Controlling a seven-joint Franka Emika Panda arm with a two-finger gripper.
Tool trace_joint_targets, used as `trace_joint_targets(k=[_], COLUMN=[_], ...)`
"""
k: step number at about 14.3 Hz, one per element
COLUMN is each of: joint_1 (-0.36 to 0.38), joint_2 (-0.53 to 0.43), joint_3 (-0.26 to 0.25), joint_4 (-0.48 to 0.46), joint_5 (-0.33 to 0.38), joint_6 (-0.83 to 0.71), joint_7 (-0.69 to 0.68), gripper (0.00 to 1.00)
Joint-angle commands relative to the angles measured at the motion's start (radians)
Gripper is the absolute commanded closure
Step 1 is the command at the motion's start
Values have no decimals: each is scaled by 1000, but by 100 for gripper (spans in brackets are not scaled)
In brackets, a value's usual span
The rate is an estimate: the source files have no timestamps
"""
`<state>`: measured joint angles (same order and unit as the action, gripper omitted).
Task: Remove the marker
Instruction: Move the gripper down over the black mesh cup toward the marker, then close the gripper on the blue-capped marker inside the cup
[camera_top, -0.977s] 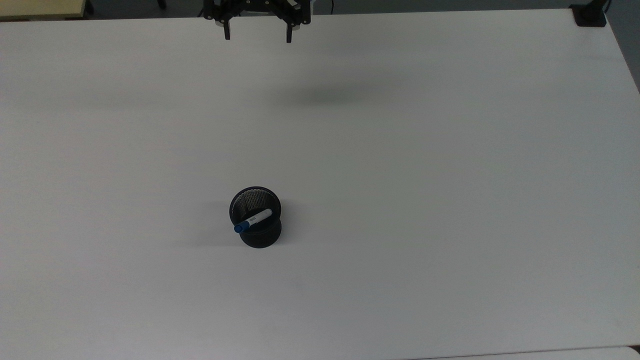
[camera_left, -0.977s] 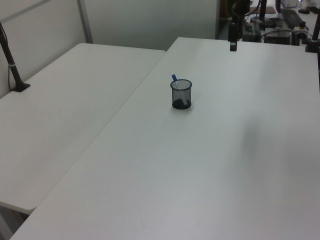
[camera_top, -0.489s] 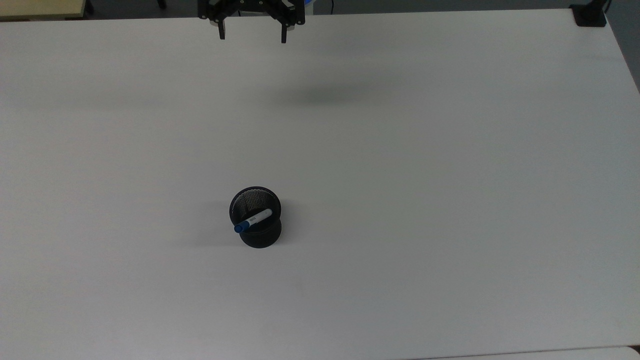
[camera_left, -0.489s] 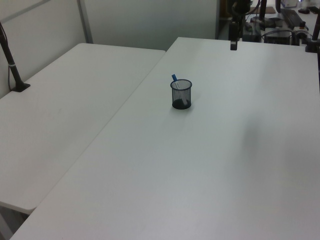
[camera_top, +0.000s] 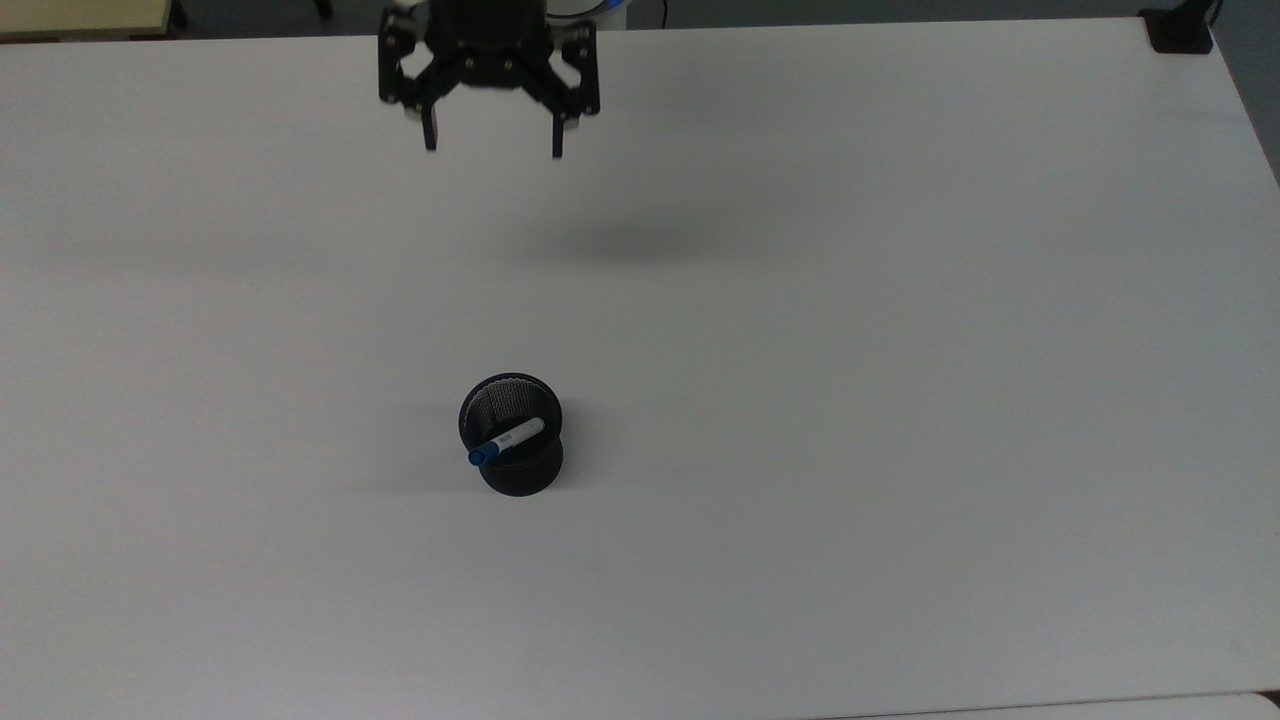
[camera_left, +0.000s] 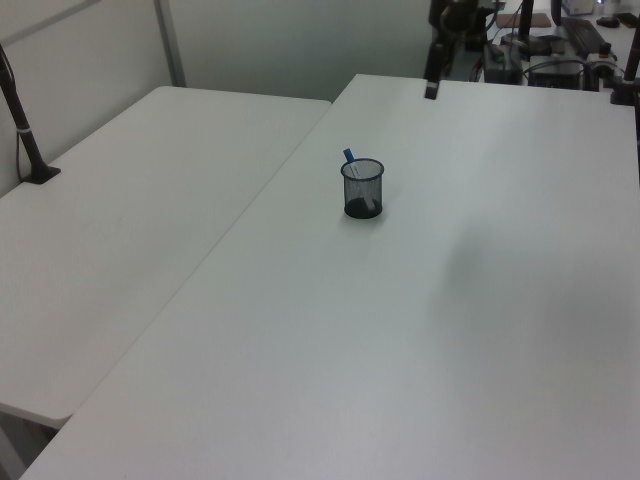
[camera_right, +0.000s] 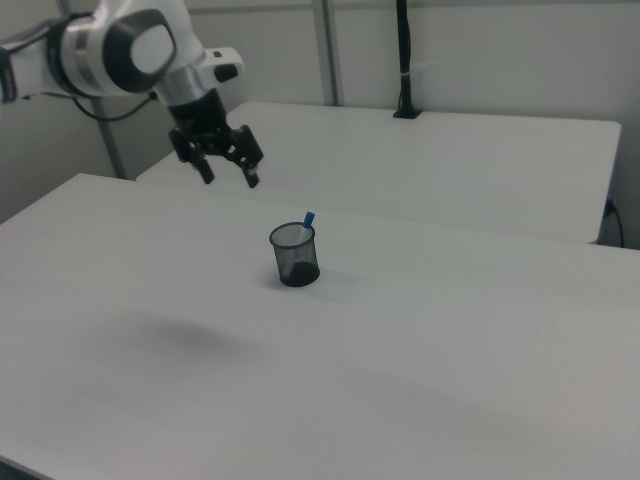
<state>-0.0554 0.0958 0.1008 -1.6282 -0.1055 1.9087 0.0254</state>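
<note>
Well apart from spread fingers (camera_top: 430, 130): marker (camera_top: 506, 441).

Bare table (camera_top: 850, 400) all round the black mesh cup (camera_top: 512, 440); open air above it. Only obstacle: cup rim w/ marker (camera_top: 505, 441) leaning across it, blue cap poking past rim.

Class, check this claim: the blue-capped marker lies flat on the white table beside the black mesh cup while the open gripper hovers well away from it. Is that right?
Not quite. The marker stands leaning inside the mesh cup, blue cap above the rim, as the top view shows. The open gripper does hover well away above the white table.
</note>
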Motion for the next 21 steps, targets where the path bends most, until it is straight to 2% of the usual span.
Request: trace_joint_targets(k=[1,3,5,7,9,10,14,17,19,21], joint_1=[-3,-9,-20,-20,-20,-20,-18,-17,-15,-15], joint_2=[105,162,212,252,288,303,370,407,421,421], joint_3=[-6,-9,-9,-12,-12,-13,-13,-13,-13,-13], joint_4=[27,28,28,27,27,27,27,27,28,28], joint_5=[10,15,9,0,-22,-35,-146,-268,-313,-322], joint_6=[201,314,421,519,582,599,697,748,756,759], joint_7=[11,25,101,166,203,218,309,430,473,479], gripper=[0,0,0,6,19,20,37,40,52,68])
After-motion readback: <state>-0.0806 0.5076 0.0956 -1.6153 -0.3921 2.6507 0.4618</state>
